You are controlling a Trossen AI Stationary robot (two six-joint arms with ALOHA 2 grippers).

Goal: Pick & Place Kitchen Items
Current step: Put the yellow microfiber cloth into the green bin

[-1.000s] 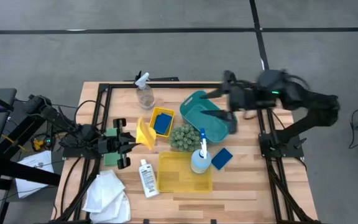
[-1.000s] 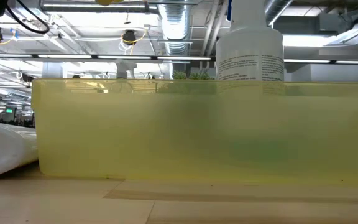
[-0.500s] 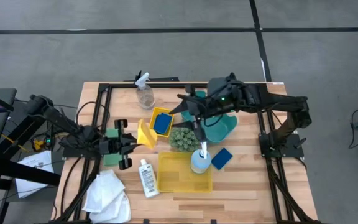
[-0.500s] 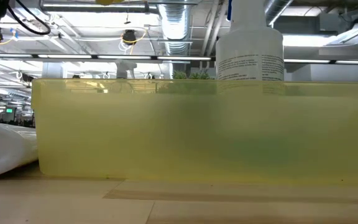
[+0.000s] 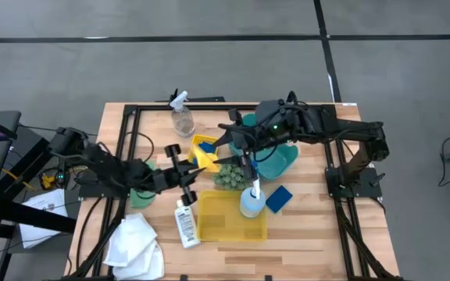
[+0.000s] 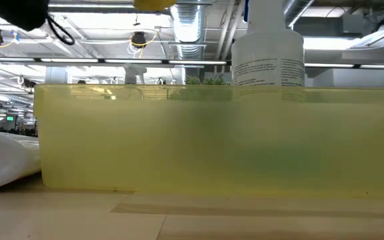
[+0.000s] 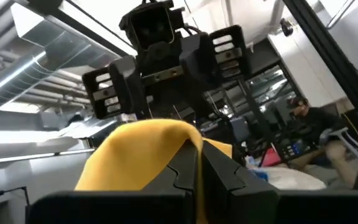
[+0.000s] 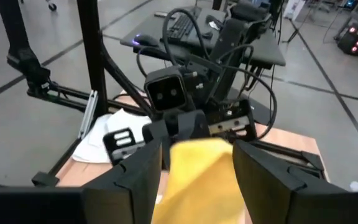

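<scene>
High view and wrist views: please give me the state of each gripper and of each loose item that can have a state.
Left gripper: shut on the yellow piece.
Right gripper: open, one finger on either side of the same yellow piece.
Spray bottle: upright, at a corner of the yellow bin.
White bottle: lying flat.
Cloths: crumpled in a heap.
Blue sponge: lying flat.

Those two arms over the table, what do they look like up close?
Both are dark, jointed metal with loose black cables. The left gripper carries a boxy black camera and bare metal plates on its finger mounts. The right gripper has two slim dark fingers and a small green light behind it.
</scene>
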